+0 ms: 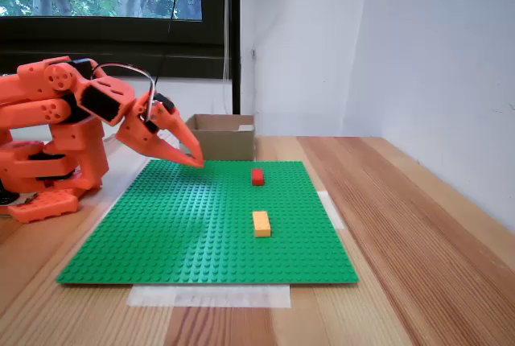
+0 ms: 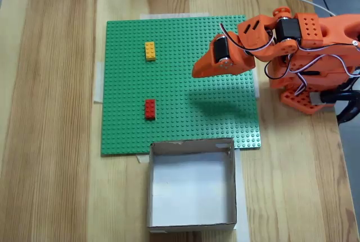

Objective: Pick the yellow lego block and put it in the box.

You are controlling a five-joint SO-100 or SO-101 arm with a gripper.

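The yellow lego block (image 1: 261,223) (image 2: 150,50) lies flat on the green studded baseplate (image 1: 177,225) (image 2: 126,93), toward the plate's near side in the side-on fixed view. The box (image 1: 223,138) (image 2: 191,146) is brown cardboard with low walls and stands open just off one edge of the plate. My orange gripper (image 1: 196,161) (image 2: 196,73) hangs just above the plate away from the box, a little to one side of the yellow block. Its fingers meet in a point and hold nothing.
A red brick (image 1: 257,176) (image 2: 149,108) sits on the plate between the yellow block and the box. The arm's base (image 1: 48,169) (image 2: 315,79) stands beside the plate, with cables trailing off it. White tape (image 1: 209,295) holds the plate's edges to the wooden table.
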